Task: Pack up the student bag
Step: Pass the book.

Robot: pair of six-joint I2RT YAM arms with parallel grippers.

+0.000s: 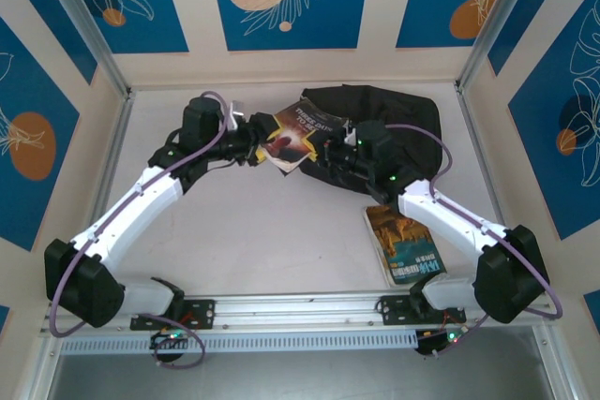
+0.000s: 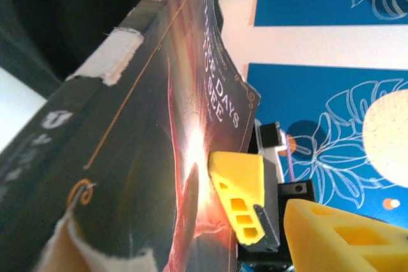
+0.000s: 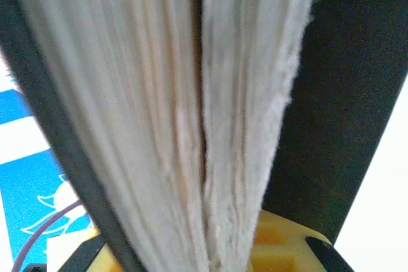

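Left gripper (image 1: 253, 145) meets the left edge of a dark book (image 1: 298, 133) held tilted above the table (image 1: 253, 231); whether its jaws grip cannot be told. Right gripper (image 1: 325, 152) is clamped on the book's page edge, just before the student bag (image 1: 394, 111), slumped against the far wall, right of centre. A second book (image 1: 406, 245) lies flat, partly beneath the right arm. Open tabletop spans centre and left.

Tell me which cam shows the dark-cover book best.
Top external: most of the dark-cover book is visible, next to the student bag. Left wrist gives a cropped close-up of its cover and spine; right wrist shows its page edges.
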